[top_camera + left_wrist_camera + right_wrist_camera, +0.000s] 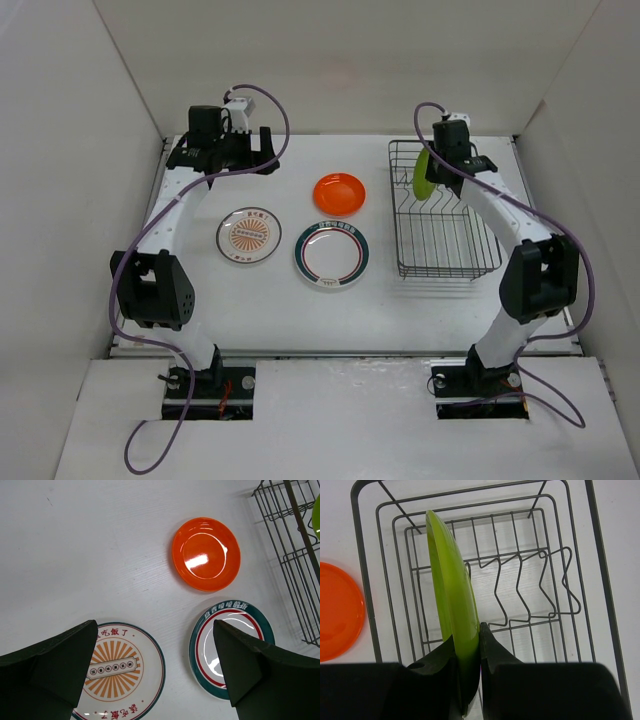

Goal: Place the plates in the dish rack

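Observation:
My right gripper [468,639] is shut on the lime green plate [451,590], holding it on edge over the left part of the black wire dish rack [555,555]; both also show in the top view, the plate [424,175] above the rack [440,235]. The orange plate [339,192], the sunburst plate [248,236] and the teal-rimmed plate [331,254] lie flat on the table. My left gripper [155,670] is open and empty, hovering over the back left of the table, behind the sunburst plate [120,672], with the orange plate [206,553] beyond.
The white table [270,300] is enclosed by white walls at the left, back and right. The rack's upright tines [520,590] stand to the right of the held plate. The left arm [170,230] arches over the table's left side.

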